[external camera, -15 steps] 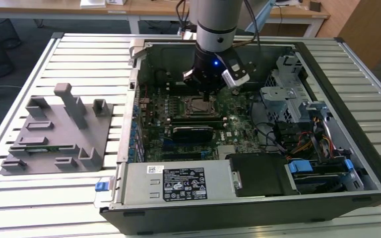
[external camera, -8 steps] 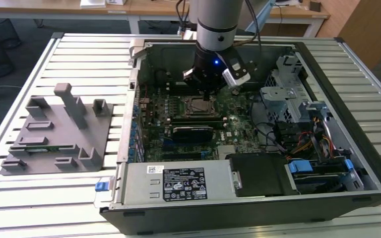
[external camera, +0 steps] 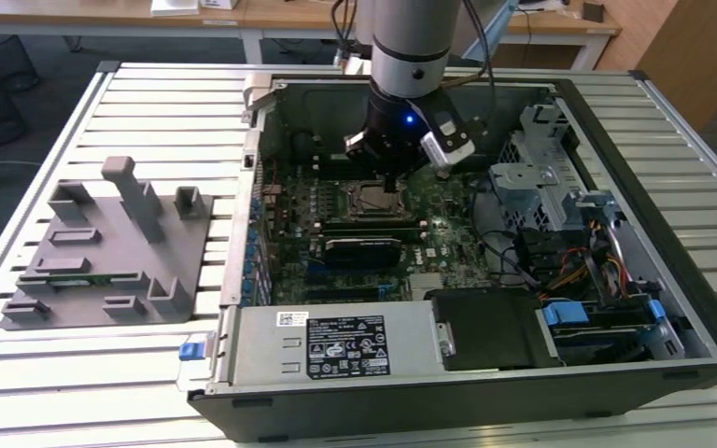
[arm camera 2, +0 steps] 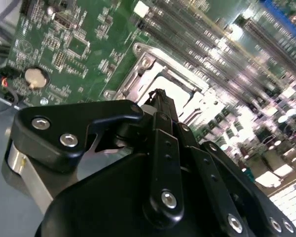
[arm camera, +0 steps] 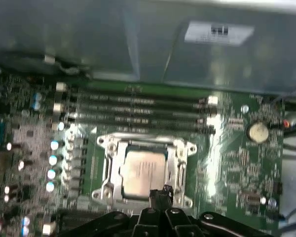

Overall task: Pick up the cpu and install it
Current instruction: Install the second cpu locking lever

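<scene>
First wrist view, cpu (arm camera: 144, 172) silver-grey, square, socketed

Silver-grey cpu (arm camera: 144, 173), green motherboard (arm camera: 232, 148)

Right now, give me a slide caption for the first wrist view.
Gripper poised at the edge of the cpu, which lies inside the metal-framed socket on the green motherboard.
</scene>
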You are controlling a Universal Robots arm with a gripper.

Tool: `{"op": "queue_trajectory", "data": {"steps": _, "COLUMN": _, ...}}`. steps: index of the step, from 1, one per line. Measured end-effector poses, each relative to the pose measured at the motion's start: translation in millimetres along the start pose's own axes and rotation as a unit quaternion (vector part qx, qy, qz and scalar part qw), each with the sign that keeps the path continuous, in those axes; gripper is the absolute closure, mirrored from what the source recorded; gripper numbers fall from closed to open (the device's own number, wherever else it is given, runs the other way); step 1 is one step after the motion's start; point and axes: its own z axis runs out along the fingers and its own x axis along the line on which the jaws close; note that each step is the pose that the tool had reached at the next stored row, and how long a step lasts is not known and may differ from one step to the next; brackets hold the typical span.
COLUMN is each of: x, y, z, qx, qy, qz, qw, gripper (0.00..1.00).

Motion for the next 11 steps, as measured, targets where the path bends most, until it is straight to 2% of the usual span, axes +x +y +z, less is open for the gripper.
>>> {"op": "queue_trajectory", "data": {"steps": 3, "x": 0.5, "y": -8.2, "z": -0.4, "qx": 0.0000, "qy": 0.0012, "qz": 0.000, "qw": 1.0000, "gripper": 0.89}}
{"op": "queue_trajectory", "data": {"steps": 4, "x": 0.6, "y": -9.5, "z": -0.5, "qx": -0.0002, "qy": 0.0034, "qz": 0.000, "qw": 1.0000, "gripper": 0.89}}
{"op": "queue_trajectory", "data": {"steps": 6, "x": 0.3, "y": -10.6, "z": -0.6, "qx": -0.0008, "qy": 0.0116, "qz": 0.001, "qw": 0.9999, "gripper": 0.89}}
{"op": "queue_trajectory", "data": {"steps": 7, "x": 0.4, "y": -12.1, "z": -0.7, "qx": -0.0008, "qy": 0.0132, "qz": 0.001, "qw": 0.9999, "gripper": 0.89}}
{"op": "queue_trajectory", "data": {"steps": 11, "x": 1.1, "y": -22.9, "z": -0.8, "qx": -0.0017, "qy": 0.0133, "qz": 0.001, "qw": 0.9999, "gripper": 0.89}}
